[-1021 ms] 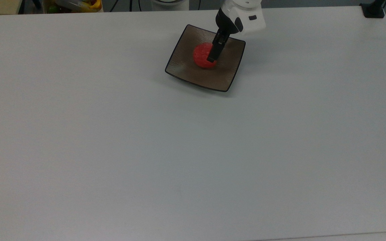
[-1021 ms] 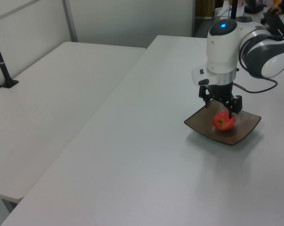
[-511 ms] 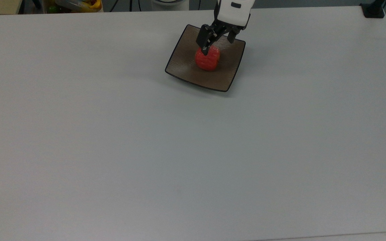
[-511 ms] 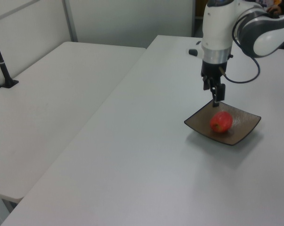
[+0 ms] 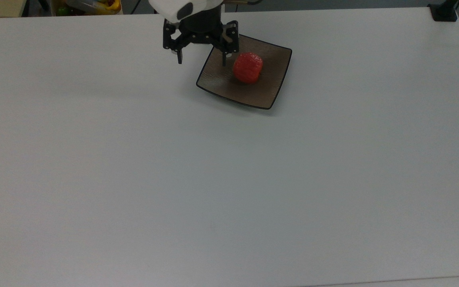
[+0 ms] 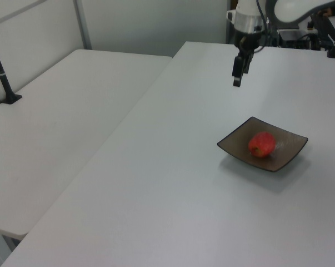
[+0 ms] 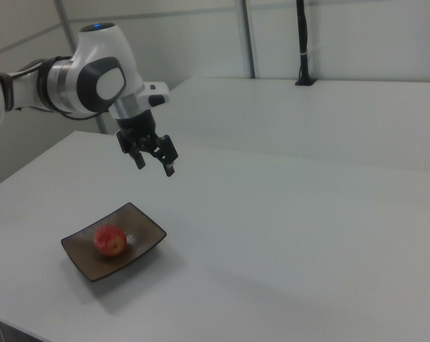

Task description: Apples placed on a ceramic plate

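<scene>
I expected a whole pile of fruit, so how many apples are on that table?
1. The apple lies near the middle of the square plate, with the pincer open in the air away from it.

Robotics lab: bare white tables (image 6: 156,183), partition walls (image 7: 343,35), clamped camera pole (image 7: 301,43).

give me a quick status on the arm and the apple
Gripper jaws open, empty, raised clear of the plate. Apple resting on the plate, apart from the gripper. Nothing in the way on the table.
</scene>
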`<state>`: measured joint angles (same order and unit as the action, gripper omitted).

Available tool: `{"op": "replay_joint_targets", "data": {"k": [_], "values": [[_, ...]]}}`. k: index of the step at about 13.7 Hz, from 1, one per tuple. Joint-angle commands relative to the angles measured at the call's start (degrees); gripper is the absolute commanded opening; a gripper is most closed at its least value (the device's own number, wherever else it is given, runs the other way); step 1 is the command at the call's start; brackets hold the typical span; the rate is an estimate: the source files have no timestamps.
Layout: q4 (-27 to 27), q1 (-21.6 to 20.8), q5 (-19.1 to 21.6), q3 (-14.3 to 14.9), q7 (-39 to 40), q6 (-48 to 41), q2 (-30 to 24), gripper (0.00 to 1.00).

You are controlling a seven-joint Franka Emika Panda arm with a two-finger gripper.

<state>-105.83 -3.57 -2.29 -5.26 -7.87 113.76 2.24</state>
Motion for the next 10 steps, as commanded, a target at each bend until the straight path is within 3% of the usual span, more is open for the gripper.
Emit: {"op": "replay_joint_targets", "data": {"k": [1, 10], "values": [[0.36, -0.30, 2.29, 2.01, -1.45, -1.87, -1.44, 1.00], [0.36, 0.23, 3.43, 1.92, 2.42, -6.10, -1.27, 1.00]]}}
